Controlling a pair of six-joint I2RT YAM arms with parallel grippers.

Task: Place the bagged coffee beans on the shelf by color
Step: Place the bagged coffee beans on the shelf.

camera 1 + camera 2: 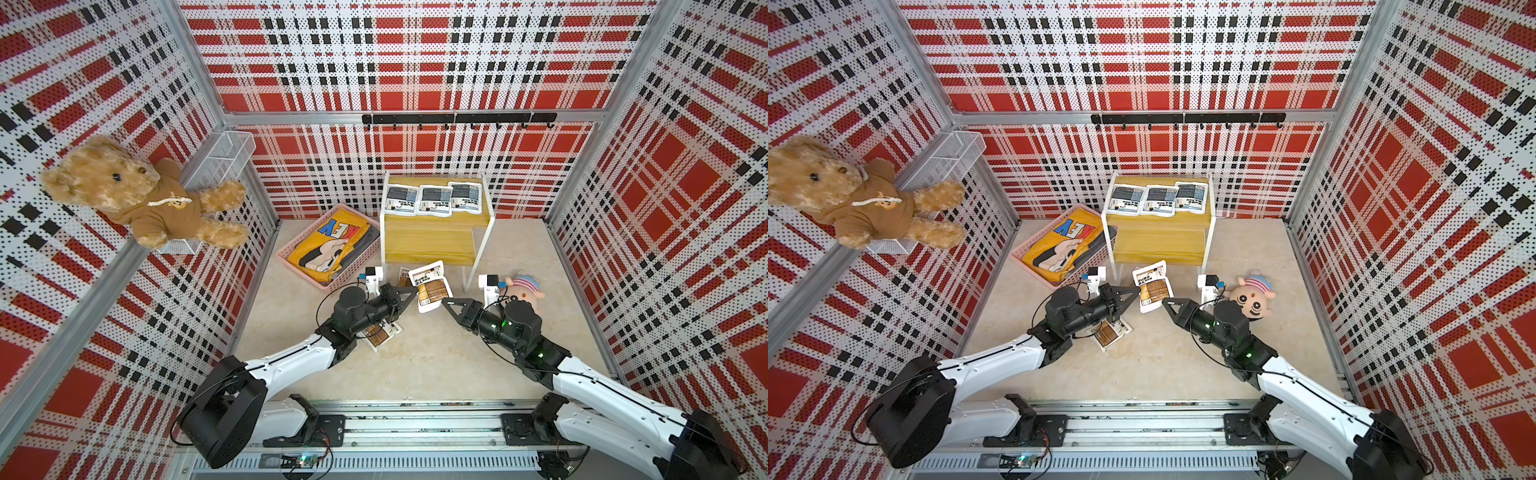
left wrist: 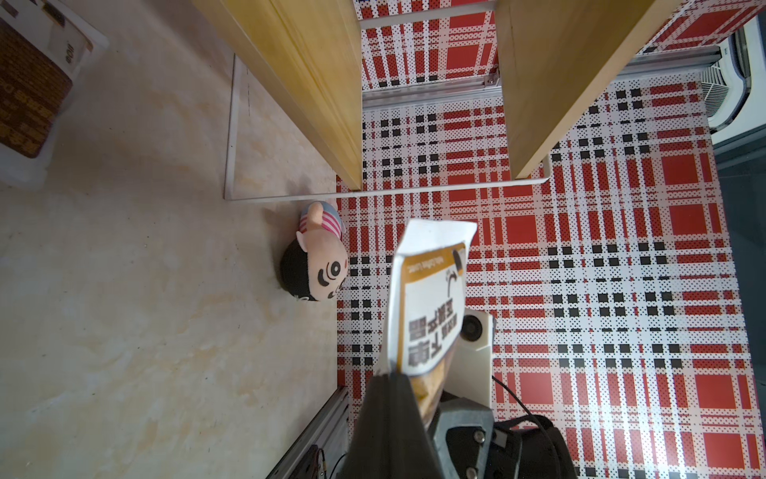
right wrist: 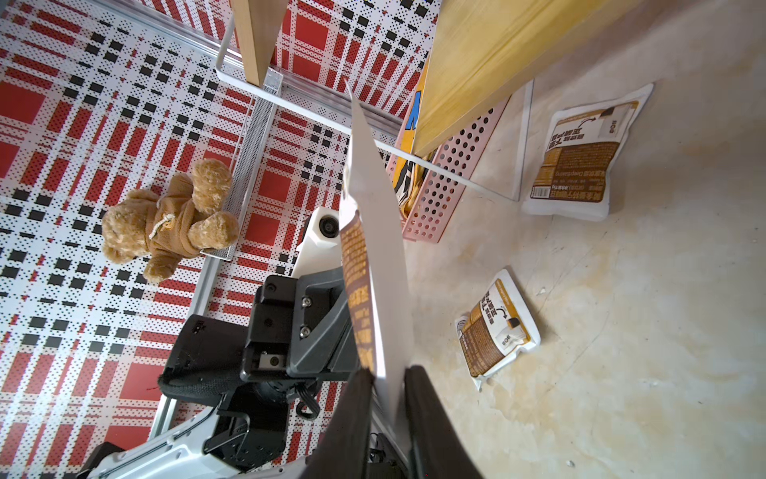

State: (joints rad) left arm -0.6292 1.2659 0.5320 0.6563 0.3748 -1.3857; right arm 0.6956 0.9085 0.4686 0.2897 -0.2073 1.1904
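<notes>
The shelf [image 1: 430,243] [image 1: 1158,243] stands at the back, with three grey-blue bagged coffee beans [image 1: 435,200] in a row on its upper board. In front of it a brown-panel bag [image 1: 430,286] [image 1: 1152,286] hangs in the air between both arms. My left gripper [image 1: 413,291] [image 2: 408,375] is shut on one edge of it. My right gripper [image 1: 444,301] [image 3: 387,373] is closing on the opposite corner, the bag's white edge [image 3: 381,257] filling the gap between the fingers. A second brown bag [image 1: 378,334] [image 3: 495,331] lies on the floor under my left arm. A third brown bag [image 1: 404,276] [image 3: 580,157] lies by the shelf's legs.
A pink basket [image 1: 284,257] holding a yellow garment sits left of the shelf. A plush doll head [image 1: 525,289] lies right of my right wrist. A teddy bear [image 1: 137,191] sits on a white wire basket on the left wall. A black hook rail [image 1: 457,118] crosses the back wall.
</notes>
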